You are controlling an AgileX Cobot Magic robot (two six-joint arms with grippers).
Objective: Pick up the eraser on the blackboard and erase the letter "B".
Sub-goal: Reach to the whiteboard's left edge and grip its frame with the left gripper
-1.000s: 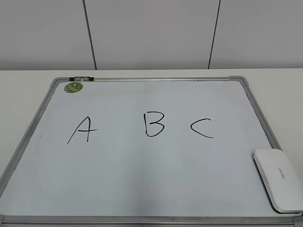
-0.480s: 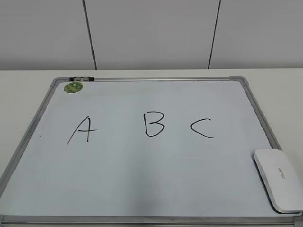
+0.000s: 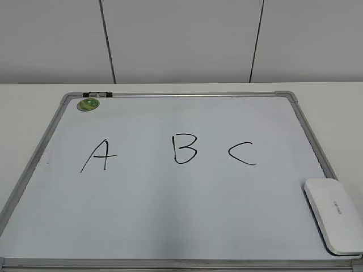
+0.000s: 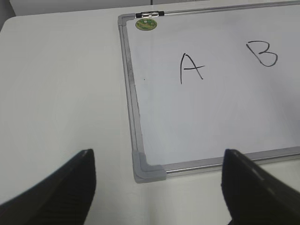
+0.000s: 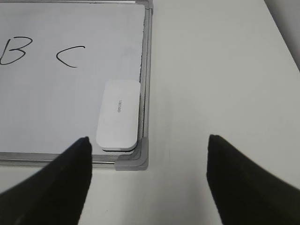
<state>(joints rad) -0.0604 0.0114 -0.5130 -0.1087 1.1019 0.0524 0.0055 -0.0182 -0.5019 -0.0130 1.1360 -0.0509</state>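
Observation:
The white eraser lies flat in the near right corner of the whiteboard; it also shows in the right wrist view. The black letter "B" sits mid-board between "A" and "C"; "B" also shows in the left wrist view and the right wrist view. My right gripper is open and empty, above the table just off the board's near right corner, short of the eraser. My left gripper is open and empty, off the near left corner. Neither gripper shows in the exterior view.
A round green sticker sits at the board's far left corner, beside a small clip on the frame. The board lies on a white table. A white panelled wall stands behind.

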